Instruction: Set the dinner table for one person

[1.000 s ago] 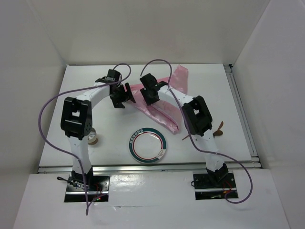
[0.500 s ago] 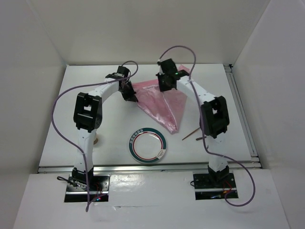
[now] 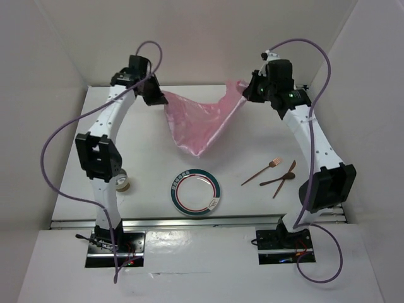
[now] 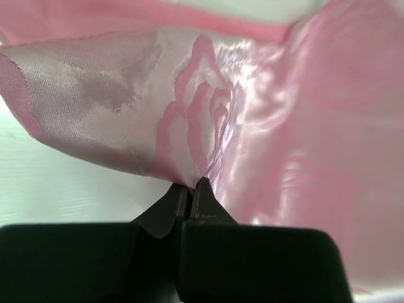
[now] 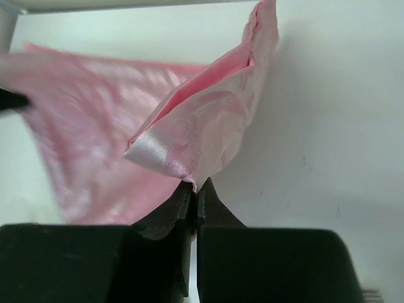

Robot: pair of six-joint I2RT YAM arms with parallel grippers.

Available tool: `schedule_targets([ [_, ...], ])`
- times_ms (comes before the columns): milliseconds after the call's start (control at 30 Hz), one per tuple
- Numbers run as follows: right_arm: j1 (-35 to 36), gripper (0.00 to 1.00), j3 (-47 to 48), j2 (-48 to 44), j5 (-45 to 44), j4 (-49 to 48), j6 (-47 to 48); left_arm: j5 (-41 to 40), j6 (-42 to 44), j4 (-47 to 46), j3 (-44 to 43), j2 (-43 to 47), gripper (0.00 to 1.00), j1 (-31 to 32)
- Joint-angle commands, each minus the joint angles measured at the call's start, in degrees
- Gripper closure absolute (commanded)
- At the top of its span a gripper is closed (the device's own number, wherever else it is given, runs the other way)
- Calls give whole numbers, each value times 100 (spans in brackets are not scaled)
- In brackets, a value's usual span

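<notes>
The counter [image 3: 151, 164] is the wide white surface under both my arms, with metal rails on its near and right edges. All the things lie on it or hang above it.

At the far left, a tape roll [image 3: 124, 183] lies beside my left arm; I judge it has no part in the setting. My left claw [image 4: 191, 186] is pressed fully together on one corner of the cloth [image 3: 199, 123], high over the far left of the counter. The cloth hangs between my two claws and sags in the middle toward the counter. I cannot tell if its lowest fold touches. I hold it by two corners and well apart, I think, so that it opens flat and can be laid as a mat.

The plate [image 3: 195, 192] lies near the front edge, below the cloth and apart from it, probably waiting to go on top.

My right claw [image 5: 194, 186] is also closed tight, on the opposite corner, which is folded double there. To the right of the plate lie a fork [image 3: 262, 172] and two more pieces of cutlery [image 3: 283, 178], close together and not yet arranged.
</notes>
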State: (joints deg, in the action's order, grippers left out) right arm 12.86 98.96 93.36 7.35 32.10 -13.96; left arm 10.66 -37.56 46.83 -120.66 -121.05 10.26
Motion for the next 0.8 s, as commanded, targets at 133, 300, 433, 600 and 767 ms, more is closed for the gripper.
schedule_targets([
  [133, 14, 100, -2778, -1425, 469, -1132, -651, -205, 513, 678, -1755, -83, 100, -297],
  [300, 76, 100, -4445, -1628, 293, -1724, -1679, 287, 337, 792, -2401, -1052, 11, -639],
  [433, 146, 100, -4868, -1471, 214, -1724, -2023, -1, 591, 618, -1462, -517, 1, -639],
  [600, 199, 100, -4904, -1285, 214, -1777, -2076, -555, 829, 775, -217, 483, 9, -639],
  [767, 199, 100, -4676, -1171, 214, -1777, -2076, -802, 663, 442, 1885, 1765, 52, -639],
])
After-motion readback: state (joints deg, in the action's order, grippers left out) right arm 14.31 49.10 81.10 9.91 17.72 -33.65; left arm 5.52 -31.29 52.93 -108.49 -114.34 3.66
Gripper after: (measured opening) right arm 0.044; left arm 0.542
